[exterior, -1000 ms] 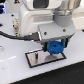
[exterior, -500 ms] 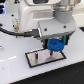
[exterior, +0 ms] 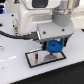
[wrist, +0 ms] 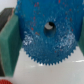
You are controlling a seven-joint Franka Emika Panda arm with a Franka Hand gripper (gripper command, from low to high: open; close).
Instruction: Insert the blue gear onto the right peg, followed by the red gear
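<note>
My gripper (exterior: 54, 45) is shut on the blue gear (exterior: 54, 47), a toothed bright-blue disc, and holds it just above the black-framed grey plate (exterior: 35, 62). One thin dark pin (exterior: 37, 55) stands on the plate toward the exterior view's left. The right peg shows as a short dark stub just below the gear. In the wrist view the blue gear (wrist: 47, 42) fills most of the picture, its centre hole dark, between green fingers (wrist: 9, 45). A bit of bright red, the red gear's edge (wrist: 4, 81), shows at the picture's corner.
The white arm body (exterior: 35, 17) fills the upper part of the exterior view, with a dark cable (exterior: 12, 35) on the left. The plate lies on a white table (exterior: 15, 70).
The gripper with the blue gear has come down slightly toward the plate. Nothing else has moved.
</note>
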